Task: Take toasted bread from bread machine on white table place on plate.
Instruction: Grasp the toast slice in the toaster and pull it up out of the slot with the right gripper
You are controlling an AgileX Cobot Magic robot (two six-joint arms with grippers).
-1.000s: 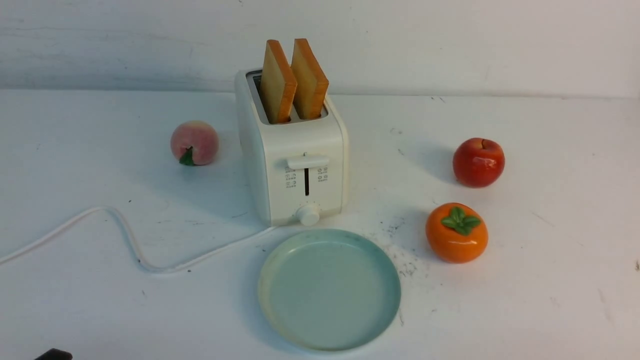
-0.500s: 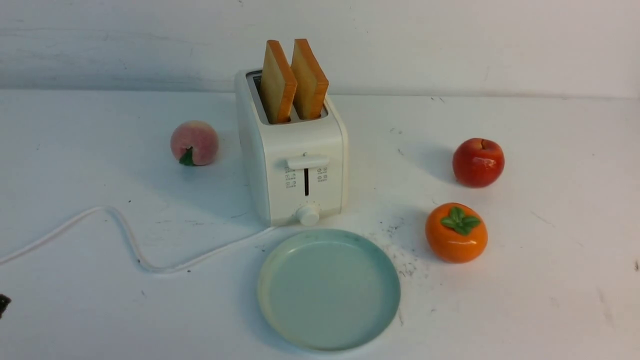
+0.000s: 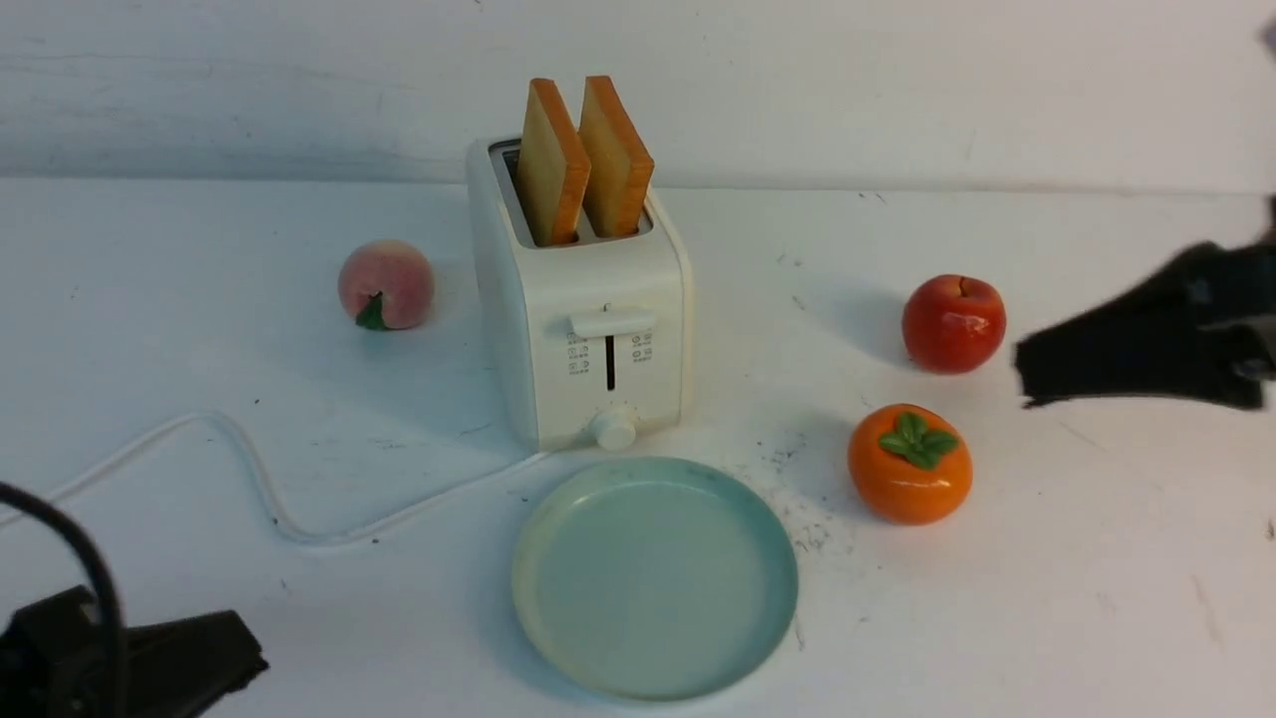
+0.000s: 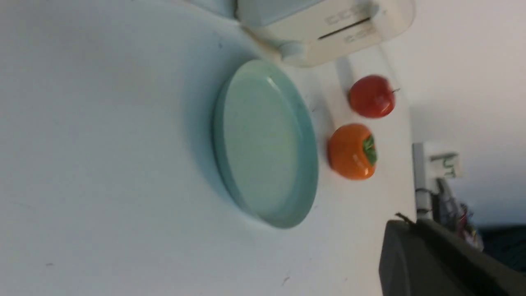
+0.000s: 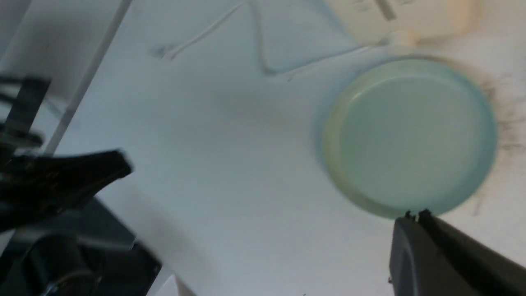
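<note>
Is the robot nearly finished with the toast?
Not yet, nothing looks done: both toast slices stand in the toaster. Nothing is in hand; the left pincer and right pincer are shut and empty. Moving the toast onto the bare plate is left.

Your left gripper (image 3: pixel 261 663) is matte black, with a long, blocky finger that narrows to a blunt, slightly ragged tip. A smooth black cable (image 3: pixel 95 563) runs in a curve beside it, thin and round. Your right gripper (image 3: pixel 1025 374) is black too, wedge-shaped toward its end, with a bulkier, stepped body behind; blur hides the small fittings there. Up close in the wrist views, your gripper fingers (image 5: pixel 448 255) look dark grey to black, slim and tapered, with small jagged points at the tips.
</note>
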